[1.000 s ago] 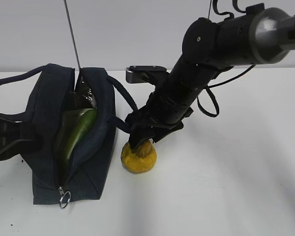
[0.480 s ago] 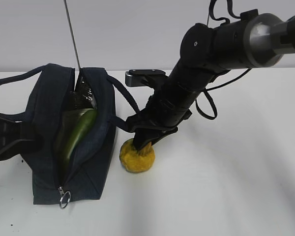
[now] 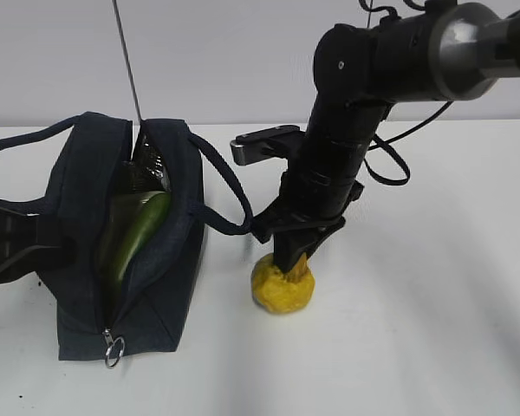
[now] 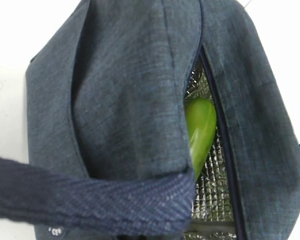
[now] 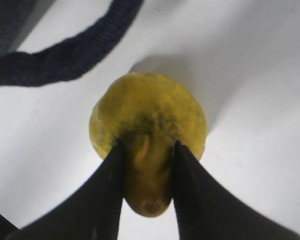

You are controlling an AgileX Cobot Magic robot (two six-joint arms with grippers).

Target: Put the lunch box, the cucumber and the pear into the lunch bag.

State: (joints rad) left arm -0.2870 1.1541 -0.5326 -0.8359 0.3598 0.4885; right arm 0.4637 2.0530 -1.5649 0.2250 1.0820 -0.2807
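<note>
The navy lunch bag point(image 3: 169, 260) stands open at the left, with its ring pull point(image 3: 114, 351) at the near end. The green cucumber point(image 3: 139, 230) lies inside it on the silver lining and also shows in the left wrist view point(image 4: 200, 131). A dull pale-green surface beside it may be the lunch box; I cannot tell. The yellow pear point(image 3: 283, 290) is on or just above the table, right of the bag. My right gripper point(image 3: 292, 258) is shut on its neck point(image 5: 146, 172). My left gripper point(image 3: 9, 234) is at the bag's left side, its jaws hidden behind a handle strap point(image 4: 90, 202).
The bag's right handle point(image 3: 221, 186) loops out toward the right arm and crosses the right wrist view point(image 5: 65, 57). A thin rod or cable point(image 3: 128, 69) rises from the bag's far end. The white table point(image 3: 416, 329) stretches to the right and front.
My right gripper has swung to the right, away from the bag, taking the pear with it. The arm now stands more upright. The bag, cucumber and left gripper have not moved.
</note>
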